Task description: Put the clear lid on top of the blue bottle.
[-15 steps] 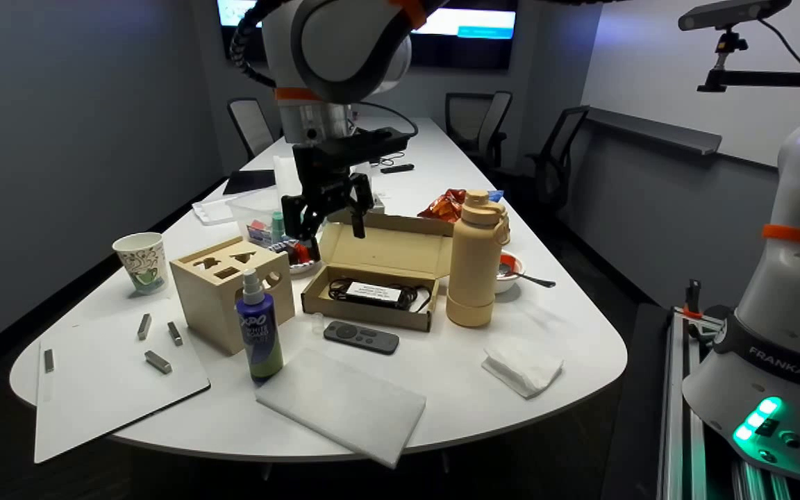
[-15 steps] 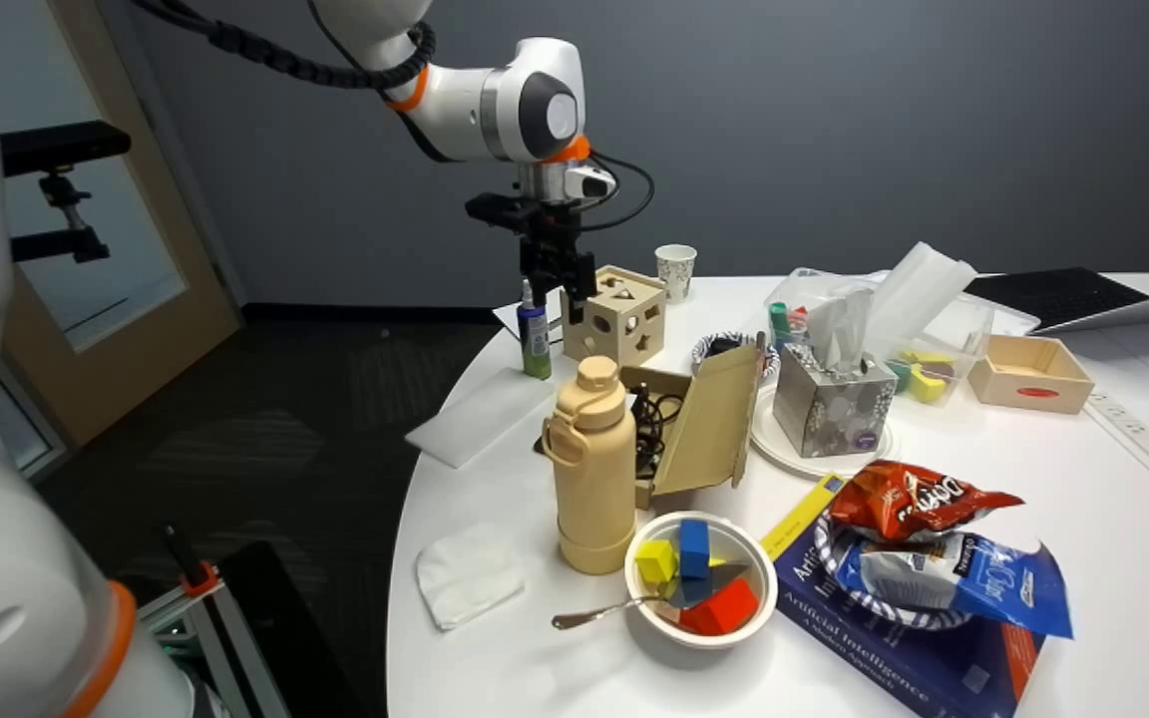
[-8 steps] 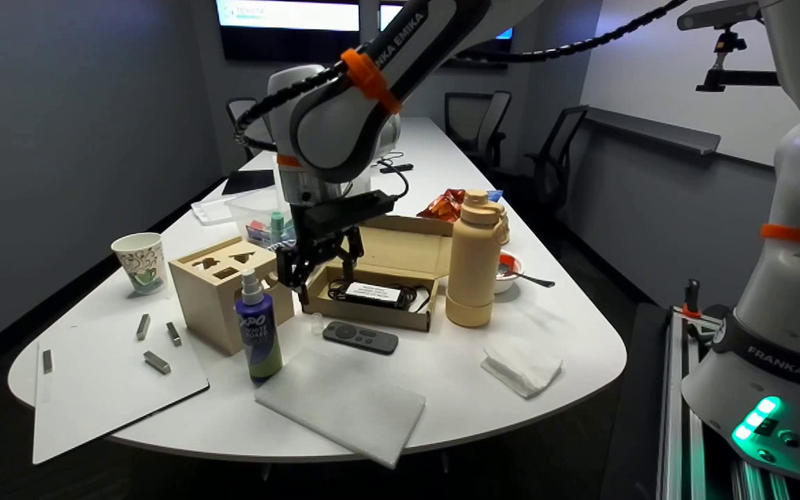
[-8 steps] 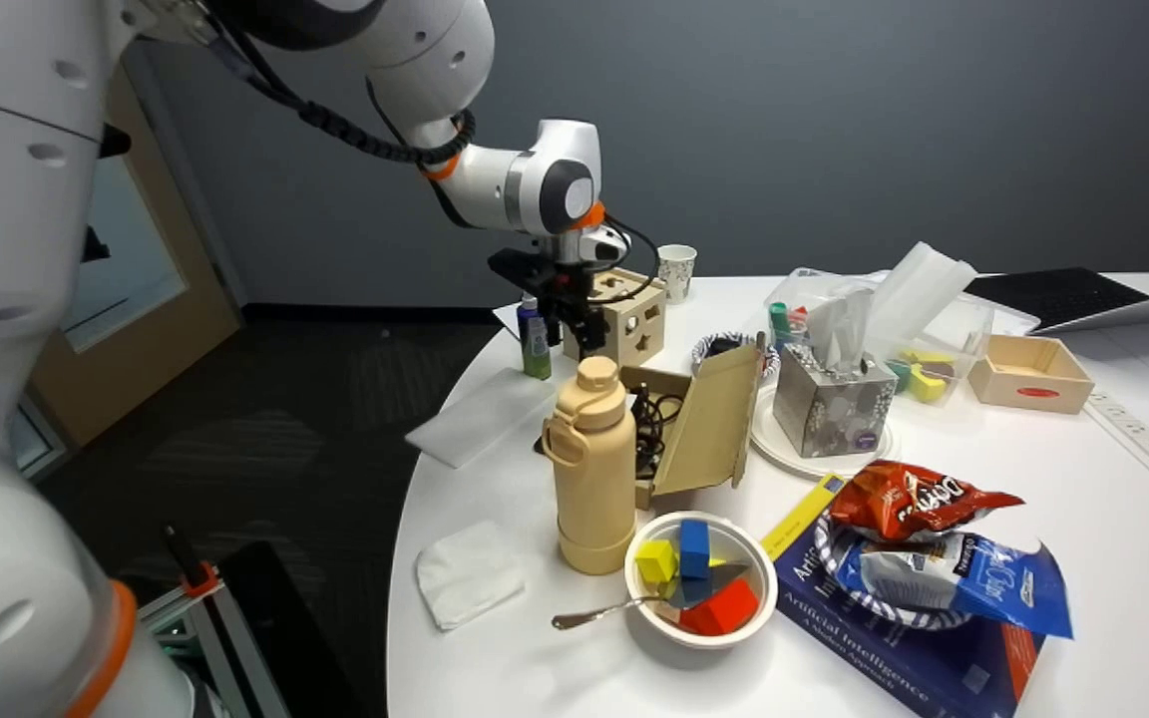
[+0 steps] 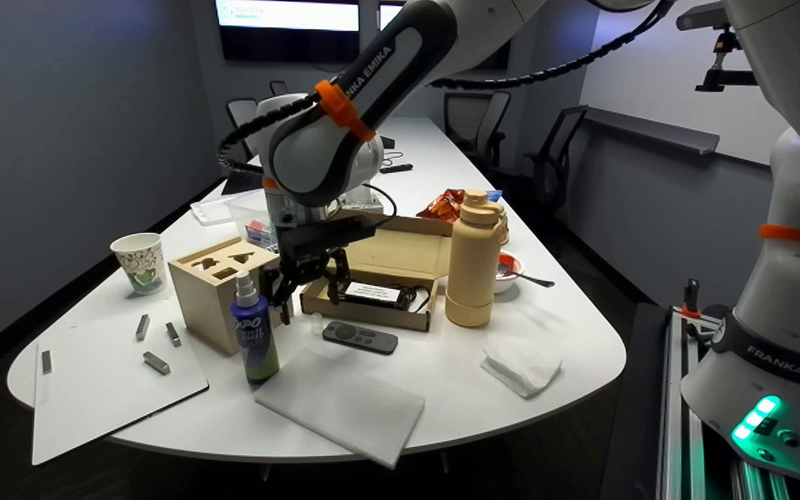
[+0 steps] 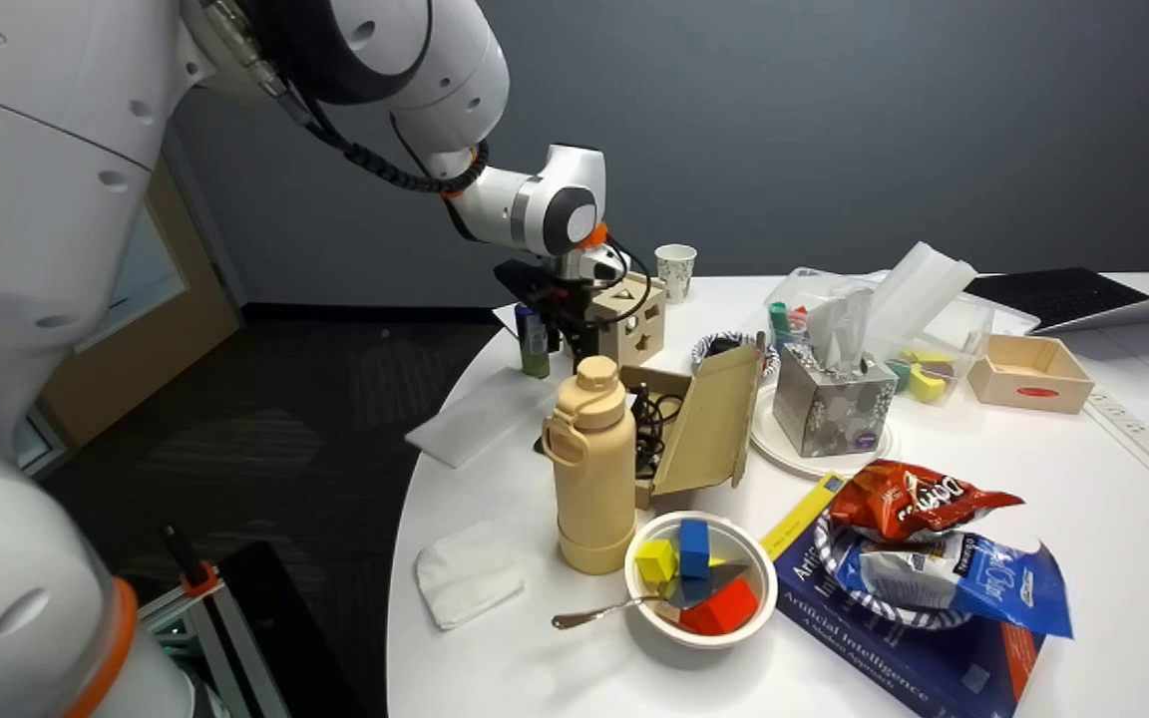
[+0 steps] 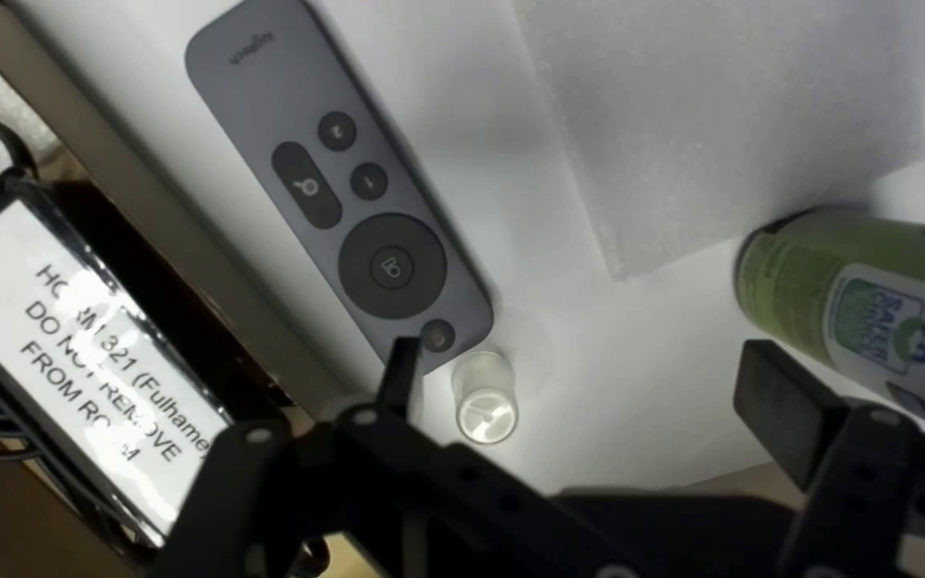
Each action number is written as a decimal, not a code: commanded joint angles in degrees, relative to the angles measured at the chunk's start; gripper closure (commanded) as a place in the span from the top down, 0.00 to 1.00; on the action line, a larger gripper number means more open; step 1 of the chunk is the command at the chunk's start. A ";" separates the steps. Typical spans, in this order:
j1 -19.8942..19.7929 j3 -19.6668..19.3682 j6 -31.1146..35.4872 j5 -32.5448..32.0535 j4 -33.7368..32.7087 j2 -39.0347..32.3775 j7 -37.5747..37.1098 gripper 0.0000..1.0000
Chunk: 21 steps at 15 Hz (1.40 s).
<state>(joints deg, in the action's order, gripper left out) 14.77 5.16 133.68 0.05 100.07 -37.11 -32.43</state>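
The blue bottle is an upright dark-blue and green spray bottle with a white nozzle showing at its top. It also shows in an exterior view and at the right of the wrist view. The clear lid is a small transparent cup on the table beside the remote; in the wrist view the lid is between the fingers, nearer the left one. My gripper is open and empty above the lid; in the wrist view the gripper's right finger is close to the bottle. Contact is unclear.
A wooden shape box stands behind the bottle. An open cardboard box with a cable and adapter, and a grey remote, lie beside the lid. A tan canister stands farther right. A white foam sheet lies in front.
My gripper has come down from high above the box toward the table beside the bottle and over the lid. The bottle has shifted slightly away from the gripper.
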 commanded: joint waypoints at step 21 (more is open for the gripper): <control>1.08 -3.57 -3.49 3.00 -8.76 -7.19 -7.71 1.00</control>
<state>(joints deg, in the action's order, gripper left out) 16.49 0.88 132.27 1.21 93.39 -43.31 -41.24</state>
